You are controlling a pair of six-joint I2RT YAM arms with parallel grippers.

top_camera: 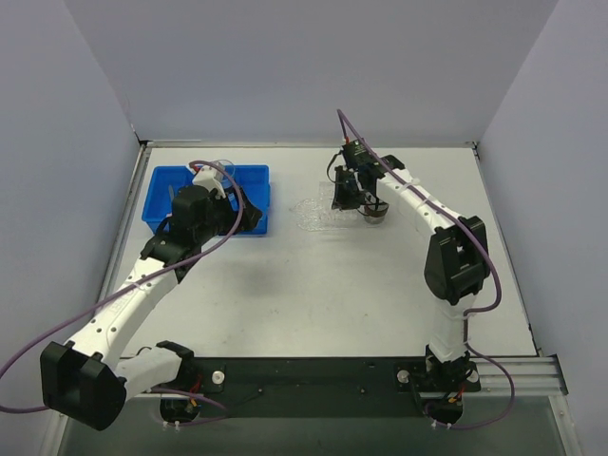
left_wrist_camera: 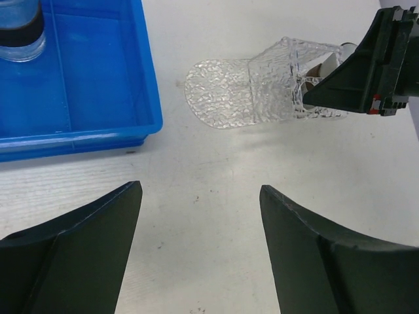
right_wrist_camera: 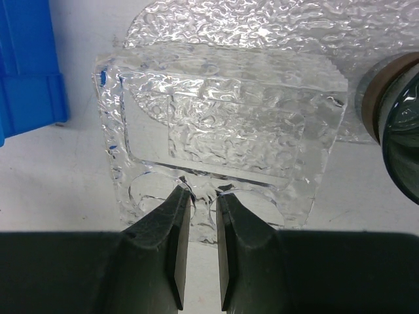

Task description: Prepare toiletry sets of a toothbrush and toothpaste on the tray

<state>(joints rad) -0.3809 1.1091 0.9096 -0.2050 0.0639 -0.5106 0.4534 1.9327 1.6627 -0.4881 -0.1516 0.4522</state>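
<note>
The tray (left_wrist_camera: 219, 98) is a clear, bumpy plastic oblong lying flat on the table right of the blue bin, also visible in the right wrist view as tray (right_wrist_camera: 262, 26). A clear bumpy rectangular piece (right_wrist_camera: 222, 118) with two round cut-outs stands tilted up at the tray's right end. My right gripper (right_wrist_camera: 201, 193) is shut on the thin wall between those cut-outs. I cannot tell whether this piece belongs to the tray. My left gripper (left_wrist_camera: 200, 186) hangs open over bare table in front of the bin, holding nothing. A toothbrush shows in the left part of the blue bin; toothpaste is out of view.
The blue bin (top_camera: 161, 204) sits at the back left with a clear glass jar (left_wrist_camera: 19, 29) inside. A round glass cup (right_wrist_camera: 393, 124) stands on the tray's right end. Grey walls close in the table on three sides.
</note>
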